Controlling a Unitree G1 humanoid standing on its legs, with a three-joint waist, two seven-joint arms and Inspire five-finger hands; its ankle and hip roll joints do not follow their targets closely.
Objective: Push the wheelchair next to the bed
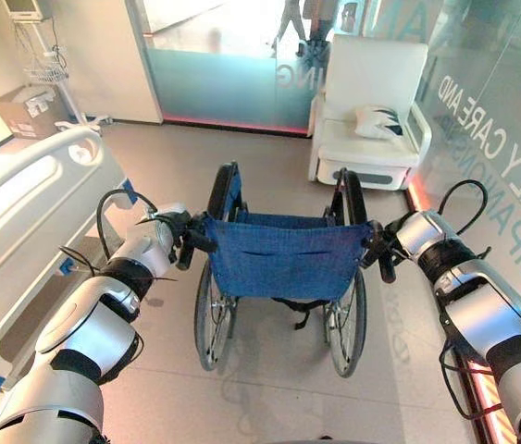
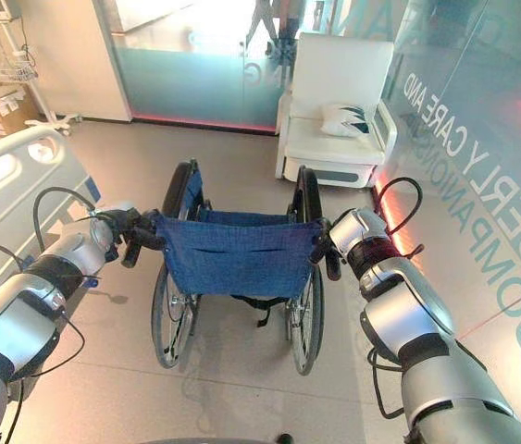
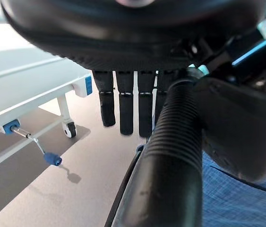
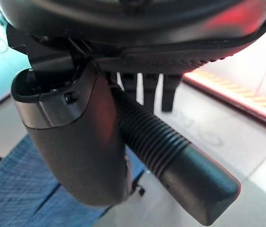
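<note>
Standing square behind the wheelchair (image 1: 283,268), the robot has each hand on a push handle: the left hand (image 1: 189,237) sits on the left handle (image 3: 170,161) and the right hand (image 1: 380,248) on the right handle (image 4: 170,156). Both wrist views show the fingers hanging fairly straight beyond the ribbed grip, with the thumb alongside it; neither hand is seen clenched round its handle, so contact appears to be a rest or hook, not a firm grasp. The wheelchair stands on open floor, its blue backrest (image 1: 283,254) facing the robot, with the bed (image 1: 29,213) just off to its left and the white armchair (image 1: 371,111) ahead and slightly right. Judged from this layout, the chair is near the bed but not yet drawn up alongside. To perform the push well, both hands should press evenly so the chair tracks straight, with slightly more drive from the right to bring it towards the bed. Risk noted: an unclosed hold may slip off a grip, and the left wheel (image 1: 209,314) could catch the bed frame or its blue crank handle (image 3: 52,158).
</note>
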